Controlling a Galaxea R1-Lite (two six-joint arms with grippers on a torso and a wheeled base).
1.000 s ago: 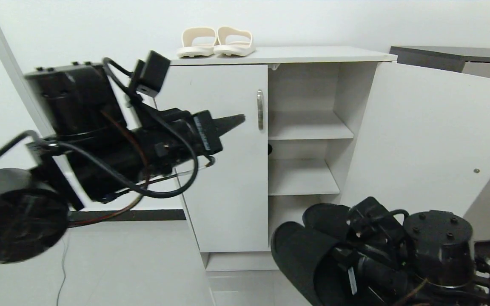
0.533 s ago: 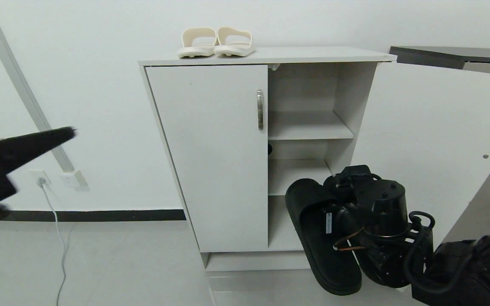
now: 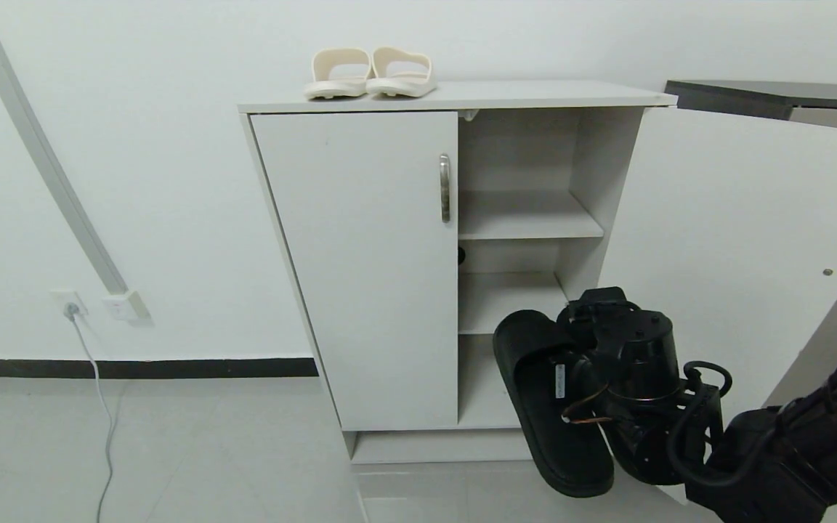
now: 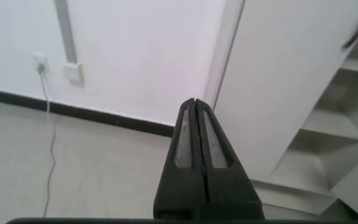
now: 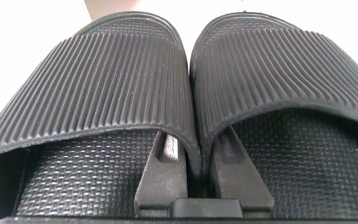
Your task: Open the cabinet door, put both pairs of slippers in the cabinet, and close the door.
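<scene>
Two black slippers (image 3: 551, 407) are hanging as a pair from the right pincer (image 5: 196, 163). Its fingers are squeezing the two inner strap edges together, so a single grip is carrying both at once. The pair is tilting on end with the footbeds facing out. It is sitting just in front of the open side of the cabinet (image 3: 535, 93), between the middle shelf (image 3: 513, 301) and the bottom compartment (image 3: 480, 392). The right door (image 3: 716, 240) is standing wide open and leaving that side free, while the left door (image 3: 360, 269) is staying out of the job, shut.

Judging by this, the first pair is being lined up for a shelf. It will likely need turning flatter to slide in without catching the shelf edge.

The cream slippers (image 3: 369, 73) are waiting side by side on the cabinet top, not yet stowed. The left pincer (image 4: 194, 146) is holding nothing, its fingers pressed together, and is pointing toward the wall beside the cabinet, apart from the loaded arm.
</scene>
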